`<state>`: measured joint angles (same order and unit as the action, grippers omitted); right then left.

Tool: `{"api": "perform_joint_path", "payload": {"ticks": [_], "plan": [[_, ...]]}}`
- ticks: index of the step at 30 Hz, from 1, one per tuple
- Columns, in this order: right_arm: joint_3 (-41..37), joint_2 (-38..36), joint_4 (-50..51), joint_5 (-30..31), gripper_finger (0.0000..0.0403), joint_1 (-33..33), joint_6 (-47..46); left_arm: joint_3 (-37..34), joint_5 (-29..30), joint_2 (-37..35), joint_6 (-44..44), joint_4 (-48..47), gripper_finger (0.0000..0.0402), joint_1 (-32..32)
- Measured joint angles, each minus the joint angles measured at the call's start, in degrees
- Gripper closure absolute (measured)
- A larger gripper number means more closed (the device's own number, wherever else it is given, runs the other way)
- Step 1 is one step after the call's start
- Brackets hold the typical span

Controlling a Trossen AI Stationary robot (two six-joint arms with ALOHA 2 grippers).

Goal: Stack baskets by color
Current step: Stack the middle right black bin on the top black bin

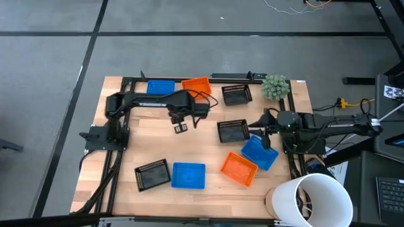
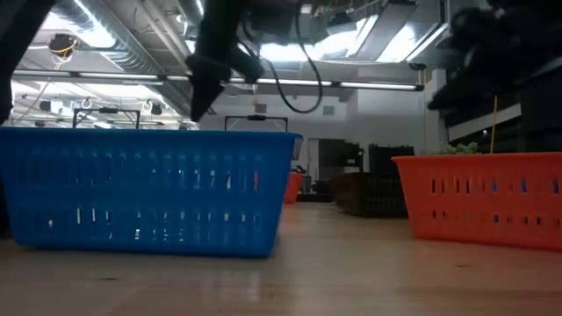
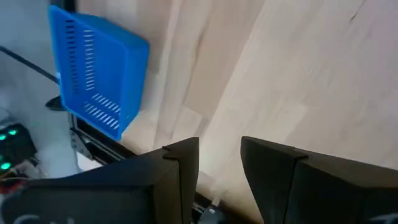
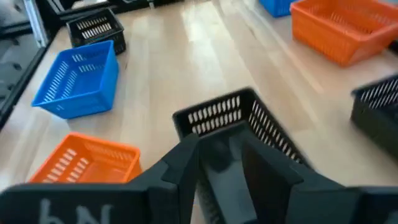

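Baskets lie scattered on the wooden table. There are blue ones at the far left [image 1: 160,87], the near middle [image 1: 188,175] and the right [image 1: 259,152]. Orange ones are at the far middle [image 1: 197,86] and near right [image 1: 238,169]. Black ones are at the far right [image 1: 237,94], the middle [image 1: 233,131] and near left [image 1: 153,174]. My left gripper [image 1: 181,128] hangs open over bare wood, pointing down, its fingers [image 3: 180,168] holding nothing. My right gripper [image 1: 257,130] is open and sits just right of the middle black basket [image 4: 242,121], above its rim.
A large white bucket [image 1: 315,198] stands at the near right corner and a green fuzzy plant [image 1: 276,87] at the far right corner. A black frame rail [image 1: 189,78] runs along the far edge. Bare wood lies between the left gripper and the near baskets.
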<state>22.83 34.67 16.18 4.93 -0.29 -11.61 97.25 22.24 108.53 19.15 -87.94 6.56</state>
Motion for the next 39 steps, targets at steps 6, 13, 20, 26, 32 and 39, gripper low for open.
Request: {"api": "perform_joint_path", "payload": {"ticks": [6, 13, 20, 26, 32, 39], "plan": [[13.9, 15.7, 9.0, 0.0, 0.0281, -3.4, 8.9, -14.2, 0.8, -10.5, 5.1, 7.3, 0.0289, -2.6], [29.3, 36.6, 18.3, 0.1, 0.0281, -9.6, 17.8, -32.8, 1.5, -21.6, 11.0, 22.3, 0.0289, -4.4], [37.7, 53.1, 22.6, -4.8, 0.0281, -14.1, 25.3, -40.9, 3.9, -26.7, 15.2, 25.9, 0.0289, -8.3], [41.2, 61.7, 23.7, -5.0, 0.0281, -16.0, 27.7, -42.5, 4.2, -27.3, 16.4, 25.9, 0.0289, -8.9], [41.8, 65.9, 28.0, -5.1, 0.0281, -16.8, 28.2, -42.5, 6.1, -27.3, 16.4, 26.0, 0.0289, -8.9], [41.8, 66.0, 27.6, -5.1, 0.0281, -16.8, 27.1, -42.5, 6.2, -27.3, 16.5, 25.9, 0.0289, -8.9]]}}
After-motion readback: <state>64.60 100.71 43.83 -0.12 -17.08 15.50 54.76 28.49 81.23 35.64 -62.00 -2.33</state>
